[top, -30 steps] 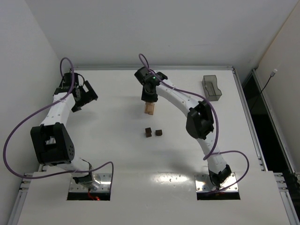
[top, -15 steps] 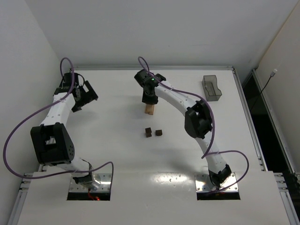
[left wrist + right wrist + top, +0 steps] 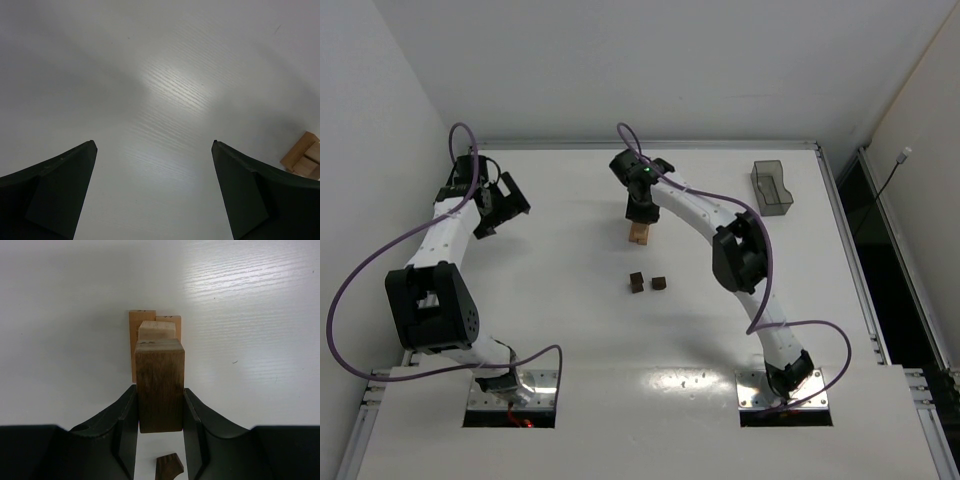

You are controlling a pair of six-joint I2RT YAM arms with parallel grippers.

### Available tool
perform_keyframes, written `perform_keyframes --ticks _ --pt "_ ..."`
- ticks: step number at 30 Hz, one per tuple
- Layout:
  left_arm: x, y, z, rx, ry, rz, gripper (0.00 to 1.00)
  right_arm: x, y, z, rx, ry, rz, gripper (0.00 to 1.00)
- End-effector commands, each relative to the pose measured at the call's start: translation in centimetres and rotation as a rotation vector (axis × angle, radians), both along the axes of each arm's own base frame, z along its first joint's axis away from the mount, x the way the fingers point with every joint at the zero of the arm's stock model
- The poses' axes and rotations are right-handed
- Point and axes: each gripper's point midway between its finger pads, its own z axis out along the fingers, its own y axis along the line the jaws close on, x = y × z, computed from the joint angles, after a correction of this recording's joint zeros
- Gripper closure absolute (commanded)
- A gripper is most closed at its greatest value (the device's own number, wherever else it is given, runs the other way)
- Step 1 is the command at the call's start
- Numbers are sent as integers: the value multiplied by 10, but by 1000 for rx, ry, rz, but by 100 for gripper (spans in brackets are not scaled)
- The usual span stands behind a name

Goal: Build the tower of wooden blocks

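One dark brown block (image 3: 160, 390) is clamped by its sides in the half-closed right gripper (image 3: 159, 392). The wood block tower (image 3: 157, 330) stands just beyond its fingertips, possibly touching the block. Well apart, the left gripper (image 3: 154, 144) gapes wide and empty, with the tower showing past one finger.

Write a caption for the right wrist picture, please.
Right gripper holds a dark brown wooden block over the light tan wooden stack.

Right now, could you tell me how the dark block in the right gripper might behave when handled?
The dark block looks like rigid wood, unlikely to flex in the right gripper. With its flat faces, it probably won't roll. The narrow tan stack may topple if pushed.
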Motion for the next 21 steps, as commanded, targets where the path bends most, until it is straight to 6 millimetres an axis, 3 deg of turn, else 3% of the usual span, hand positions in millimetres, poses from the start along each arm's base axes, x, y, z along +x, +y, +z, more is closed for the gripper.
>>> perform_keyframes --ticks 1,8,18,20,21 --pt "9 1 8 -7 -44 6 1 10 5 3 24 -28 -4 100" --pt "9 1 5 -8 -35 6 1 14 4 -6 21 -21 6 100" --pt "10 -1 1 -17 -27 1 1 18 9 0 40 -37 20 100" --pt "10 -1 1 -17 -27 1 1 18 9 0 40 -37 20 96" --pt "10 -1 1 -17 -27 1 1 18 9 0 36 -37 28 88"
